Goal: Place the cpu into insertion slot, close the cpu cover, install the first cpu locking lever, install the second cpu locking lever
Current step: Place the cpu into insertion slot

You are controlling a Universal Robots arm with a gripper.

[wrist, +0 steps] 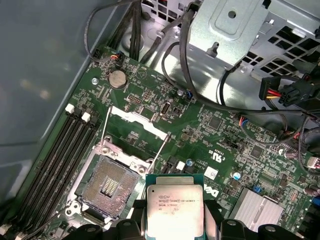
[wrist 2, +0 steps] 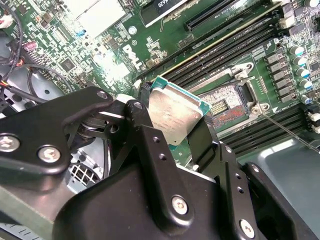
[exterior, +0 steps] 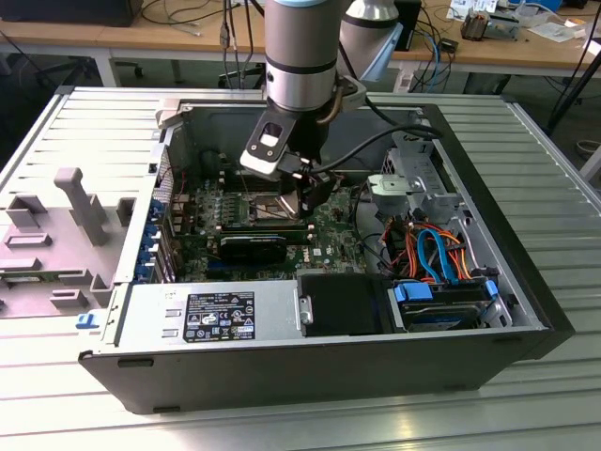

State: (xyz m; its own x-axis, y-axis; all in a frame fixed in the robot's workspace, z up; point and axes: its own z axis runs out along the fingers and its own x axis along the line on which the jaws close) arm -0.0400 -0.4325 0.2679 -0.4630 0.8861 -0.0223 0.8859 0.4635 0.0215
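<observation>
Gripper (wrist 2: 171, 121) was clamped on the cpu (wrist: 174, 210), fingers (wrist 2: 144, 127) pinching two opposite edges. Cpu hung above the green board (wrist: 210, 125), just beside the uncovered insertion slot (wrist: 111, 186).

one cpu (wrist: 174, 210), one insertion slot (wrist: 111, 184), two locking levers (wrist: 105, 127), one coin battery (wrist: 117, 78)

held the small flat square grey-topped cpu (wrist: 174, 212) between the fingers of the black metal gripper (exterior: 302, 199), over the green circuit board (wrist: 200, 130), just beside the square silver-rimmed insertion slot (wrist: 109, 185). flanked that slot on two sides with long narrow black slots (wrist 2: 225, 55). sat inside the open black metal computer case (exterior: 282, 371).
</observation>
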